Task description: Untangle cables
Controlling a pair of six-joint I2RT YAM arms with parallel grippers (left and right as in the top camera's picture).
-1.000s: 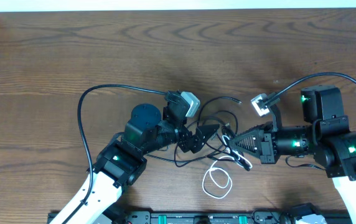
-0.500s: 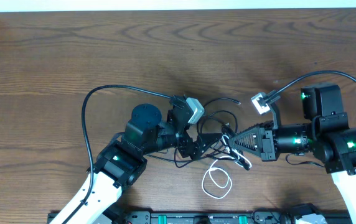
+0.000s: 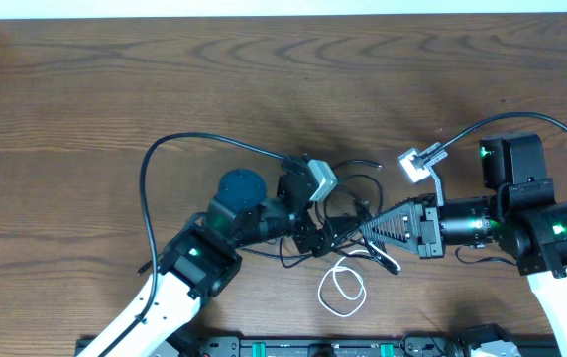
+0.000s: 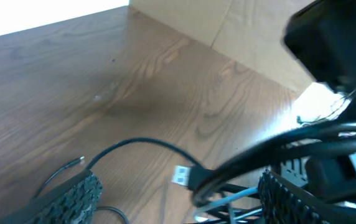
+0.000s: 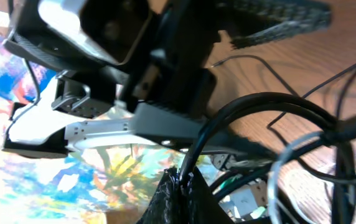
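Observation:
The cables point(image 3: 355, 184) lie tangled at the table's middle: thin black cords looping together, and a white cord point(image 3: 343, 288) coiled just in front of them. My left gripper point(image 3: 320, 234) stands open at the tangle's left side. In the left wrist view its fingers point(image 4: 72, 194) straddle a black cord with a USB plug point(image 4: 182, 176) and a pale cord point(image 4: 240, 196). From the right, my right gripper point(image 3: 365, 230) meets the tangle, shut on a black cord point(image 5: 252, 102) that arches up from its tip point(image 5: 183, 185).
The two grippers nearly touch, tip to tip, over the tangle. The left arm's own thick black cable point(image 3: 150, 178) arcs out over the table to the left. A black rail point(image 3: 313, 347) runs along the front edge. Bare wooden table point(image 3: 264, 69) lies behind.
My left arm has moved right, bringing its open gripper into the tangle beside the right gripper's tip. The right gripper has stayed shut on its cord and barely shifted.

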